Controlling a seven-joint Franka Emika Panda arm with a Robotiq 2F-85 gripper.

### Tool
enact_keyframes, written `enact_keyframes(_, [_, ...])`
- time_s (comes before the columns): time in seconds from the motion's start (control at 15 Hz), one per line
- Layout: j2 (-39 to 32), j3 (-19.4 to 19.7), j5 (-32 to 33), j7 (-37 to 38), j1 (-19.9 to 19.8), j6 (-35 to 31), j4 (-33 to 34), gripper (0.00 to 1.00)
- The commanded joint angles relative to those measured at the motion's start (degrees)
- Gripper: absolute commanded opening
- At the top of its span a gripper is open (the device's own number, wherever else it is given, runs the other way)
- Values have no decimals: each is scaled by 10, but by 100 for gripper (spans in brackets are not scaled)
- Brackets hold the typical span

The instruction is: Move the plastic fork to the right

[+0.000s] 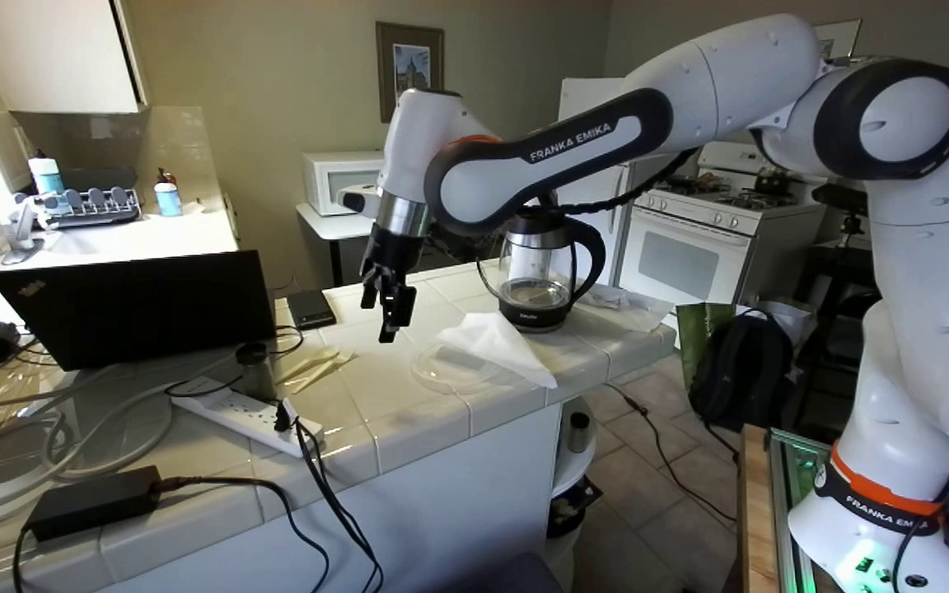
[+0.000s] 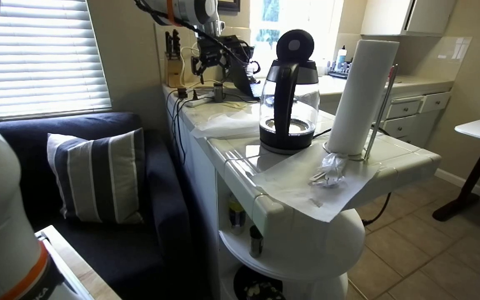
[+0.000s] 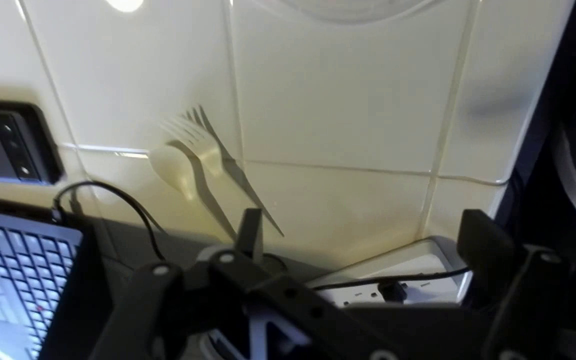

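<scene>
A pale plastic fork (image 3: 211, 159) lies on the white tiled counter in the wrist view, left of the middle, tines toward the upper left. Its handle runs down behind the left finger, so its end is hidden. A pale spoon (image 3: 174, 169) lies beside it on the left. The fork also shows in an exterior view (image 1: 323, 372), near a dark jar. My gripper (image 3: 368, 235) is open, with nothing between its fingers. In both exterior views the gripper (image 1: 382, 311) (image 2: 213, 71) hangs above the counter, apart from the fork.
A laptop (image 1: 137, 309), black phone (image 1: 311, 309), dark jar (image 1: 255, 372) and white power strip (image 1: 236, 412) with cables lie around the utensils. A glass kettle (image 1: 536, 272), white paper (image 1: 499, 342) and transparent lid (image 1: 441, 372) are toward the robot base. A paper towel roll (image 2: 361, 100) stands behind the kettle.
</scene>
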State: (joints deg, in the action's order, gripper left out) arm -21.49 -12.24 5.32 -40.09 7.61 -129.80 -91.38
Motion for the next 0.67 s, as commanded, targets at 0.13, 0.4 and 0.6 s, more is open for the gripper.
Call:
enact_keyframes(0.13, [-13, -2, 0, 0, 3, 2, 13, 100])
enact_keyframes(0.4, [-7, 0, 0, 0, 1, 2, 13, 100])
enact_keyframes(0.6, [-7, 0, 0, 0, 1, 2, 13, 100])
